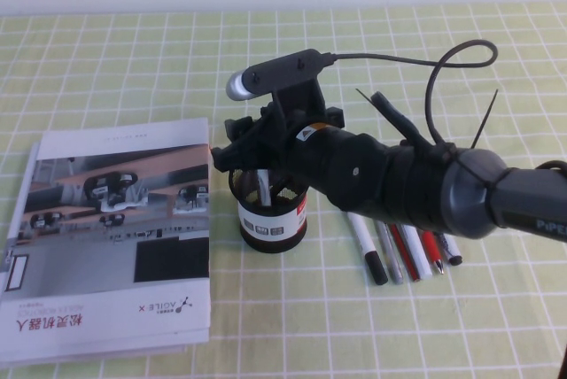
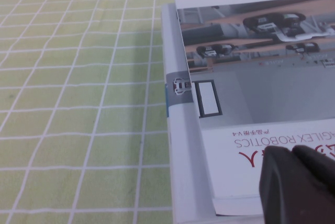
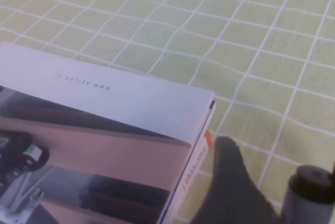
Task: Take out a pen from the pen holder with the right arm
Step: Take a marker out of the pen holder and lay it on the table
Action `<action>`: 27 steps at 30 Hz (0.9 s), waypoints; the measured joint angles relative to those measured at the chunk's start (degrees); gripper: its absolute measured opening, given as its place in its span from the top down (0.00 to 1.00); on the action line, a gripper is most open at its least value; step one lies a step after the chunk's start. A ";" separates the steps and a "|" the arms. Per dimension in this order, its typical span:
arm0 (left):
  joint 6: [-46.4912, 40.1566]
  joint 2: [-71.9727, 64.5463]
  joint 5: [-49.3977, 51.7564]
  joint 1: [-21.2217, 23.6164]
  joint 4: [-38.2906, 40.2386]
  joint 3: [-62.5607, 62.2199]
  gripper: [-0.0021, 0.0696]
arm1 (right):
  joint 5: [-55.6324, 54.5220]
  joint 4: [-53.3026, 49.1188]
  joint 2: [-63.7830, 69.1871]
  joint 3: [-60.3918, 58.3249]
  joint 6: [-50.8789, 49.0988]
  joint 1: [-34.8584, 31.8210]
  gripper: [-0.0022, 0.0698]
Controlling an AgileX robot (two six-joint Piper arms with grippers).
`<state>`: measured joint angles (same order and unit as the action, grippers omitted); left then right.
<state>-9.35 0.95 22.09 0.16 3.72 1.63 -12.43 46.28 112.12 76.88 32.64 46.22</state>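
Booklet (image 1: 115,237) near-left has your left gripper (image 2: 297,182) parked over it, your right gripper (image 1: 252,149) hangs wide open over the pen holder (image 1: 273,220), pen (image 1: 263,182) still inside, so grabbing and lifting remain.

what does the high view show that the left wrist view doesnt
Only the high view: the right tool, open, at the top of the pen holder, and loose pens on the green checked cloth beside it. Only the left wrist view: the left tool, shut, over a corner of the booklet. Both: the booklet and the cloth.
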 joint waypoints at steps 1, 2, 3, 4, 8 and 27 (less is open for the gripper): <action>0.00 0.00 0.00 0.00 0.00 0.00 0.98 | 0.11 0.00 0.38 0.38 0.00 0.00 0.49; 0.00 0.00 0.00 0.00 0.00 0.00 0.98 | 0.22 0.00 0.83 0.60 0.12 0.00 0.49; 0.00 0.00 0.00 0.00 0.00 0.00 0.98 | 0.33 0.11 1.14 0.87 0.44 0.00 0.49; 0.00 0.00 0.00 0.00 0.00 0.00 0.98 | 0.46 0.27 1.45 1.13 0.91 0.00 0.49; 0.00 0.00 0.00 0.00 0.00 0.00 0.98 | 0.70 0.88 1.87 1.51 2.61 0.00 0.49; 0.00 0.00 0.00 0.00 0.00 0.00 0.98 | 0.91 1.09 1.87 1.51 3.04 0.00 0.83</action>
<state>-9.35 0.95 22.09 0.16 3.72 1.63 -11.51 47.37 113.98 78.39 35.67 46.22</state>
